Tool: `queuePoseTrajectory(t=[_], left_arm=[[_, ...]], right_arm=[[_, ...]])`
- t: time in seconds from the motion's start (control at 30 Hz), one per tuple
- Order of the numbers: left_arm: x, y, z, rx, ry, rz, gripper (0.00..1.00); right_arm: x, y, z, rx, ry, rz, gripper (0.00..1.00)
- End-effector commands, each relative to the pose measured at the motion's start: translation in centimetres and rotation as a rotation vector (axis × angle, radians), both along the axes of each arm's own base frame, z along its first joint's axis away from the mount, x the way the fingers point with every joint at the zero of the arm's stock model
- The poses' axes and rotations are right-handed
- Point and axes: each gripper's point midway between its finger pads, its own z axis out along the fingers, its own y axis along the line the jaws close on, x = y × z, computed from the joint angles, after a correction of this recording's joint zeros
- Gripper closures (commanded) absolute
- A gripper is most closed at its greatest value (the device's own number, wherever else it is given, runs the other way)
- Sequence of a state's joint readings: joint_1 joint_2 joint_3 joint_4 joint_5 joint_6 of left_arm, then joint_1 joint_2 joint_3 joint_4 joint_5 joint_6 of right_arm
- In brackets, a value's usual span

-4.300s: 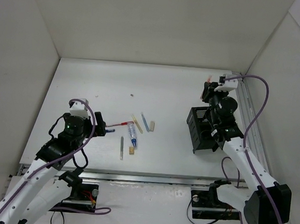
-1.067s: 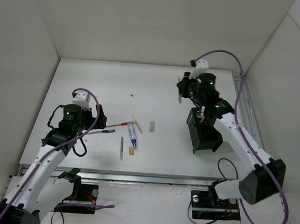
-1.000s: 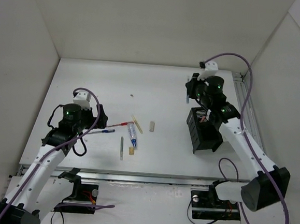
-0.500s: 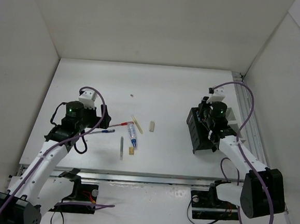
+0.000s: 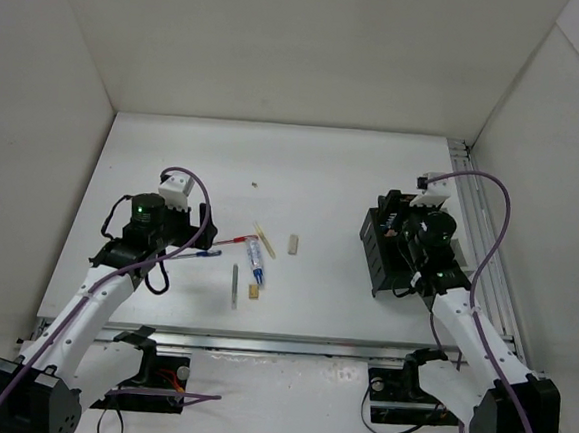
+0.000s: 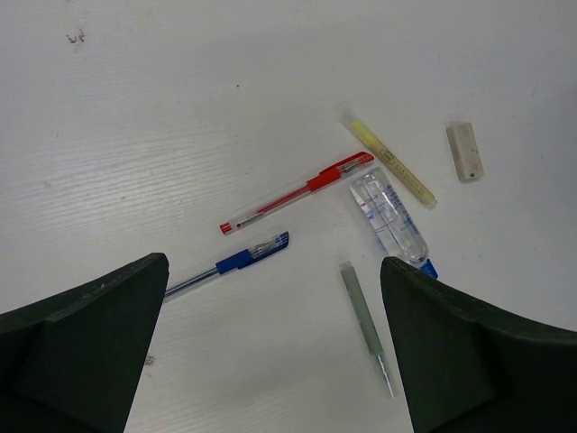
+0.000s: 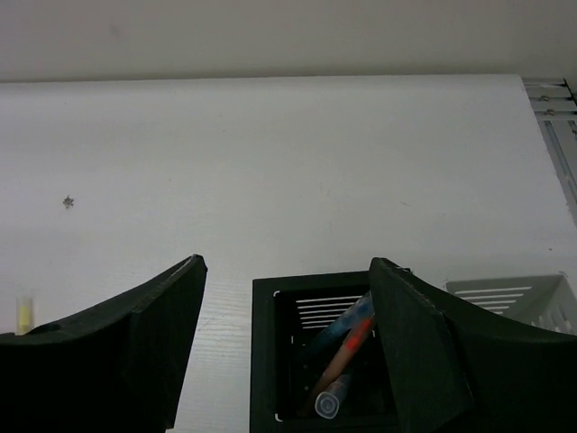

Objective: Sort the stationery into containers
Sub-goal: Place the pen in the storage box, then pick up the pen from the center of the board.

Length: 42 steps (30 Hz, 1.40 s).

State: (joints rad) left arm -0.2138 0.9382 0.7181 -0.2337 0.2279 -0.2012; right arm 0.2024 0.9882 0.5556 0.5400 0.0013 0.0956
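Note:
Loose stationery lies at the table's middle: a red pen [image 6: 297,191], a blue pen [image 6: 239,262], a yellow highlighter [image 6: 389,161], a clear blue-capped tube [image 6: 388,215], a grey pencil [image 6: 365,320] and a beige eraser [image 6: 464,151]. My left gripper [image 6: 275,361] hangs open above them, holding nothing; from above it [image 5: 200,238] sits just left of the blue pen [image 5: 201,253]. My right gripper [image 7: 284,361] is open over the black mesh organiser [image 7: 263,352], where several pens [image 7: 347,347] lean in a compartment. The white slotted box [image 7: 505,293] stands just right of it.
A second small beige block [image 5: 255,291] lies near the tube [image 5: 256,259]. A dark speck [image 5: 255,184] marks the table farther back. White walls close in the table on three sides, and a metal rail [image 5: 471,206] runs along the right edge beside the organiser [image 5: 381,269].
My right gripper came from the back, shut on a blue pen, down over the organiser and opened; the pen now lies inside. My left gripper edged right toward the loose pens.

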Motion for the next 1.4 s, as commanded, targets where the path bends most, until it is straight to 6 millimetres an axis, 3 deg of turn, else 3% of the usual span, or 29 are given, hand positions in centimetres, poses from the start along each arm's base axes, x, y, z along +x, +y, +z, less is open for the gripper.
queuePoseTrajectory(t=[0.0, 0.03, 0.13, 0.23, 0.3, 0.33, 0.4, 0.43, 0.5, 0.63, 0.77, 1.0, 1.07, 1.37], left_arm=[[1.4, -0.3, 3.8, -0.02, -0.115, -0.014, 0.0], [1.2, -0.3, 3.6, -0.015, -0.111, -0.023, 0.0], [0.9, -1.0, 2.5, 0.007, -0.09, -0.096, 0.0], [0.9, -1.3, 0.5, 0.025, -0.017, -0.122, 0.0], [1.2, -0.8, -1.1, 0.04, 0.053, -0.086, 0.0], [1.4, -0.5, -1.6, 0.047, 0.081, -0.054, 0.0], [1.6, 0.4, -3.1, 0.061, 0.143, -0.008, 0.0], [1.7, 0.6, -3.5, 0.056, 0.152, 0.001, 0.0], [1.5, 0.1, -5.3, 0.034, 0.185, -0.014, 0.0], [1.3, -0.4, -7.5, -0.002, 0.223, -0.028, 0.0], [2.2, -0.8, -8.0, 0.014, 0.243, -0.063, 0.0], [2.7, -1.3, -11.3, 0.03, 0.436, -0.085, 0.0], [2.1, -1.4, -12.5, 0.021, 0.502, -0.082, 0.0], [-1.1, -2.6, -12.7, -0.005, 0.549, -0.014, 0.0]], right_arm=[[0.1, 1.5, 4.9, 0.022, -0.094, 0.081, 0.29], [0.0, 2.3, 5.0, 0.021, -0.08, 0.121, 0.26], [-0.2, 4.4, 5.2, -0.022, -0.035, 0.215, 0.02], [0.0, 6.6, 7.0, -0.043, -0.05, 0.302, 0.02], [0.9, 7.1, 6.9, -0.052, -0.041, 0.321, 0.02], [1.3, 7.4, 8.0, -0.047, -0.057, 0.332, 0.02], [2.1, 8.1, 7.4, -0.08, -0.031, 0.366, 0.02], [2.3, 8.6, 8.1, -0.093, -0.039, 0.4, 0.02], [3.1, 9.2, 7.5, -0.103, -0.017, 0.429, 0.02], [3.8, 10.3, 8.4, -0.119, -0.033, 0.481, 0.02], [3.8, 10.6, 7.9, -0.139, -0.04, 0.51, 0.02], [3.8, 9.5, 7.4, -0.152, -0.032, 0.479, 0.02], [3.6, 9.4, 7.6, -0.149, -0.042, 0.478, 0.02], [3.4, 9.1, 8.1, -0.13, -0.06, 0.469, 0.02]])
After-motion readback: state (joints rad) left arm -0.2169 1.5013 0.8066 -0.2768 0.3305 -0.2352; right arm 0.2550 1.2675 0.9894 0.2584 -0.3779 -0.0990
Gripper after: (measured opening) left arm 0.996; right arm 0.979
